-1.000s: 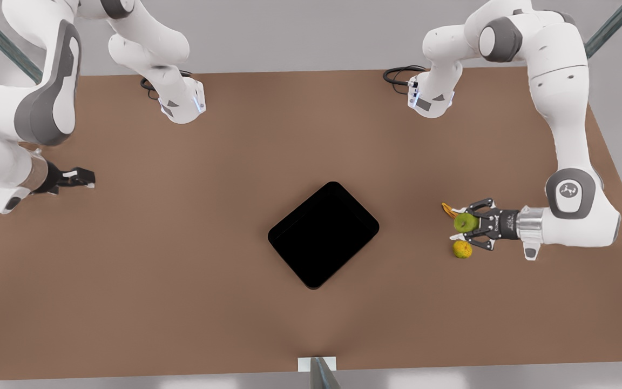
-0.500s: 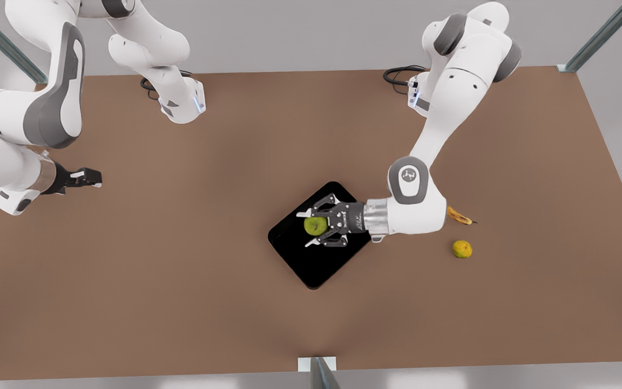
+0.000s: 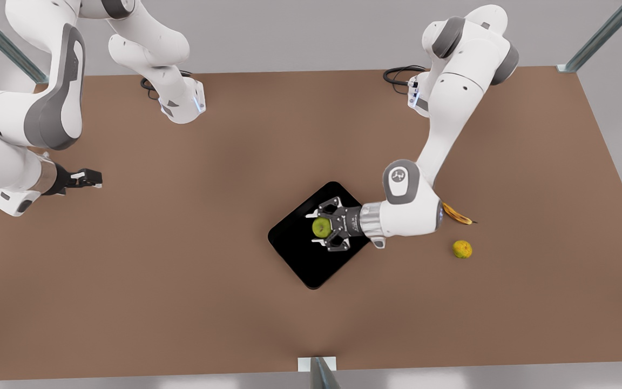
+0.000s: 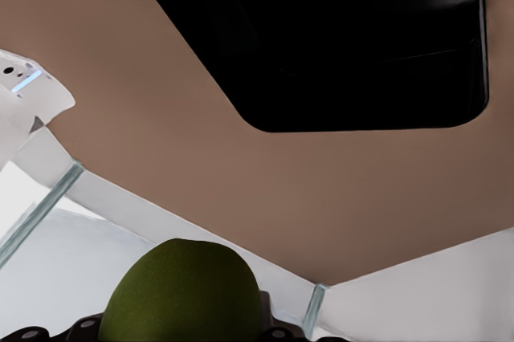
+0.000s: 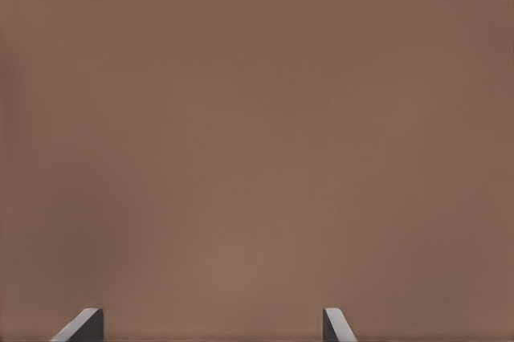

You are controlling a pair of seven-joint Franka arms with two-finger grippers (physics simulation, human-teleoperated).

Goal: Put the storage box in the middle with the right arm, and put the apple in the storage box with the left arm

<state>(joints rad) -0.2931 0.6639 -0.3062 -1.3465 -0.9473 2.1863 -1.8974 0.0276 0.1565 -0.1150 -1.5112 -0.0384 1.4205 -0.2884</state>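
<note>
While the left pincer (image 3: 326, 233) stays clamped on the apple (image 3: 320, 227), it holds the fruit above the storage box (image 3: 311, 259), which lies near the middle of the counter (image 3: 181, 270), so letting go should drop it inside. That arm reaches in from the front view's right, forearm about level, wrist pointing toward the box. A banana (image 3: 457, 214) and a yellow-orange fruit (image 3: 462, 249) lie well to the right of the box. At the front view's far left the right pincer (image 3: 85, 178) waits over bare counter, its fingers (image 5: 80, 326) apart and holding nothing.
</note>
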